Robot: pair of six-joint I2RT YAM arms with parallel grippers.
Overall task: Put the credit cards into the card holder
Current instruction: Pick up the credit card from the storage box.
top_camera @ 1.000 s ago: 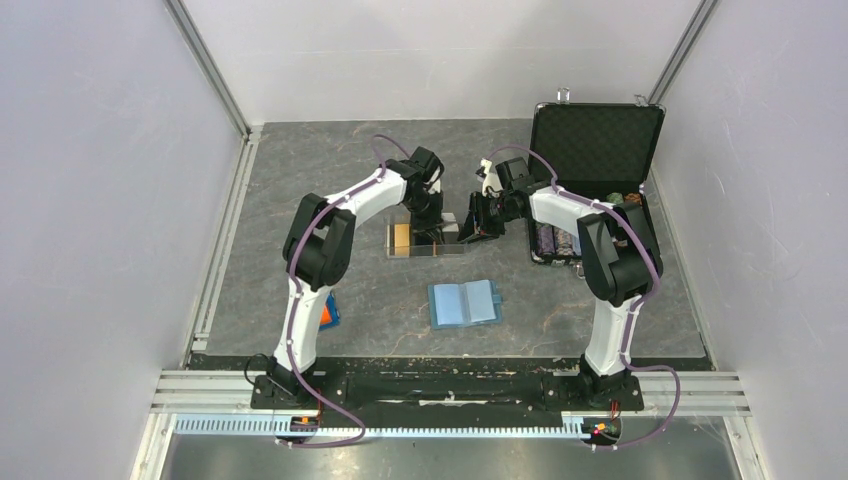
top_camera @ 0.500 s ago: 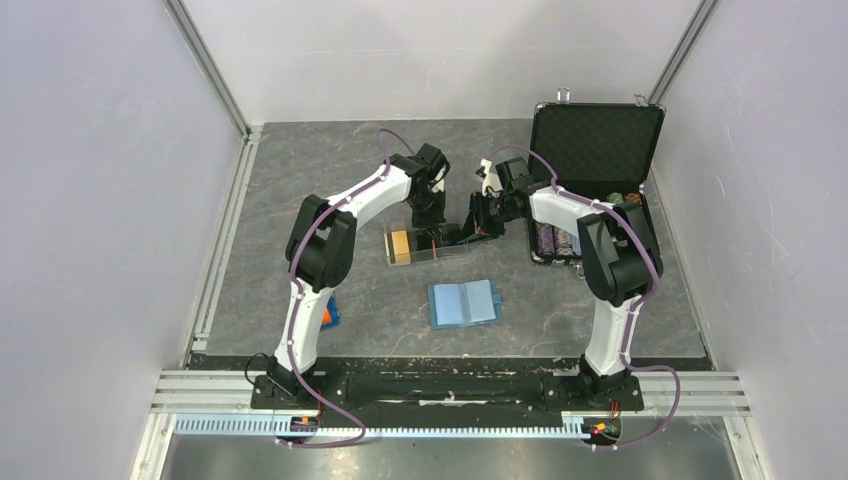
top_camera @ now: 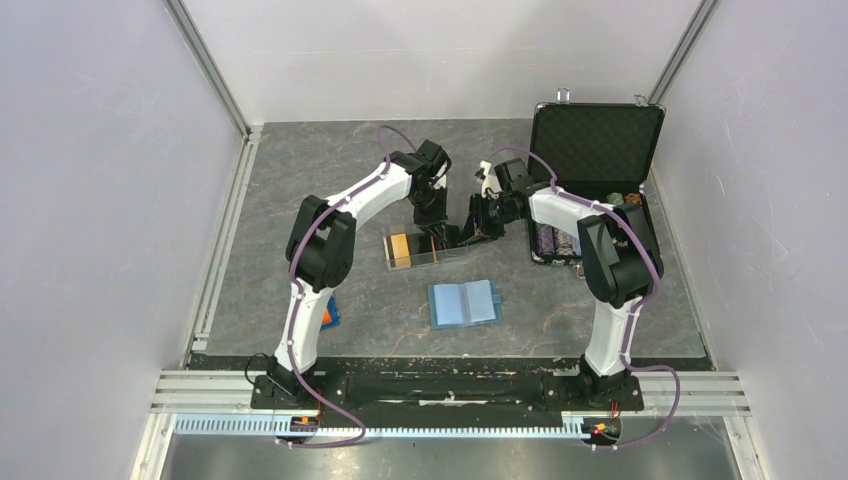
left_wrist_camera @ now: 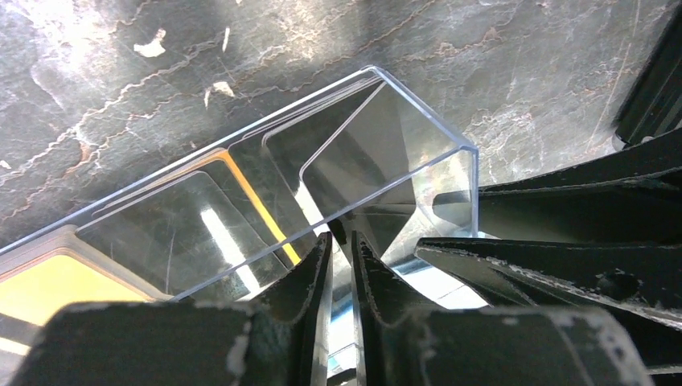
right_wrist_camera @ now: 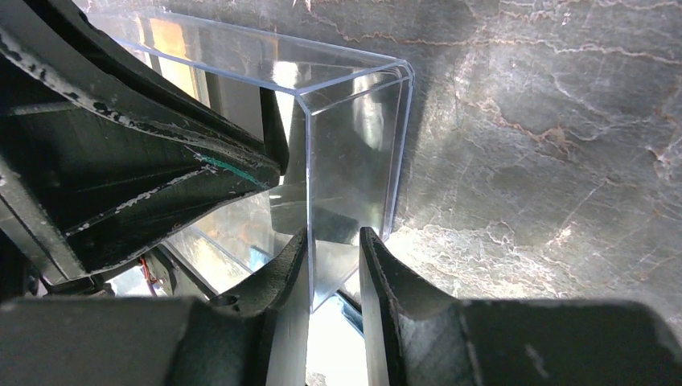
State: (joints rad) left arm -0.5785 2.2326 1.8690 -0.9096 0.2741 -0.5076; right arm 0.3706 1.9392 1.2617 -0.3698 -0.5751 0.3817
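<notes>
Gripping the tray by its end wall, my right gripper is clamped there, the clear wall running down between its fingers; my left gripper sits at the same end, at the long wall, fingers a thin slit apart, and I cannot tell whether they pinch anything; the two grippers nearly touch; the cards are inside the tray, orange ones at its left end, darker ones nearer my fingers; the holder lies open and flat on the table, pale blue inside up, near the tray on the side toward my bases, apart from it; a black case stands open at the right.
</notes>
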